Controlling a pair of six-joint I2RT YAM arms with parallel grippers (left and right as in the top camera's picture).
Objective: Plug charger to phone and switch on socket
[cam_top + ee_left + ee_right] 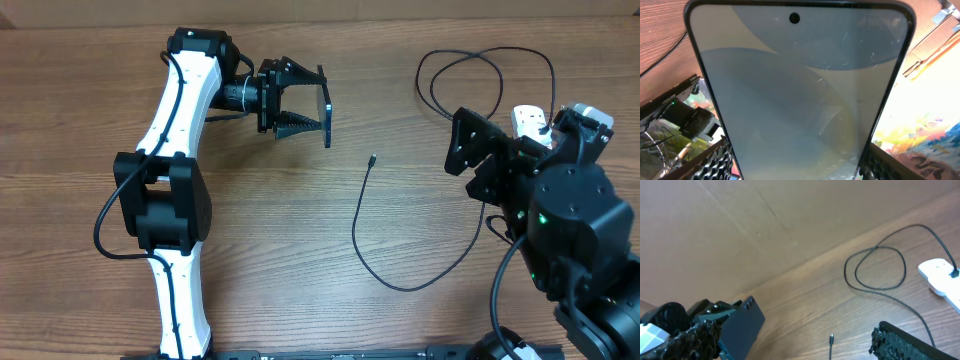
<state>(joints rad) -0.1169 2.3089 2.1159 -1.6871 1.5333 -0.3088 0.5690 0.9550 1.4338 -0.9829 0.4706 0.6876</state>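
My left gripper point(300, 105) is shut on the phone point(326, 105) and holds it on edge above the table. In the left wrist view the phone's pale blue-white screen point(800, 100) fills the frame between the jaws. The right wrist view shows its dark back point(745, 322). The charger cable point(365, 235) lies looped on the table, its metal connector tip point(372, 158) free between the arms. The tip point(831, 339) also shows between the fingers of my right gripper point(805, 350). That right gripper point(462, 150) is open and empty. The cable's black plug sits in the white socket strip point(940, 275).
The socket strip point(530, 120) lies at the far right, partly hidden behind my right arm. A loop of the cable point(480, 75) lies behind it near the table's back edge. A brown wall stands behind the table.
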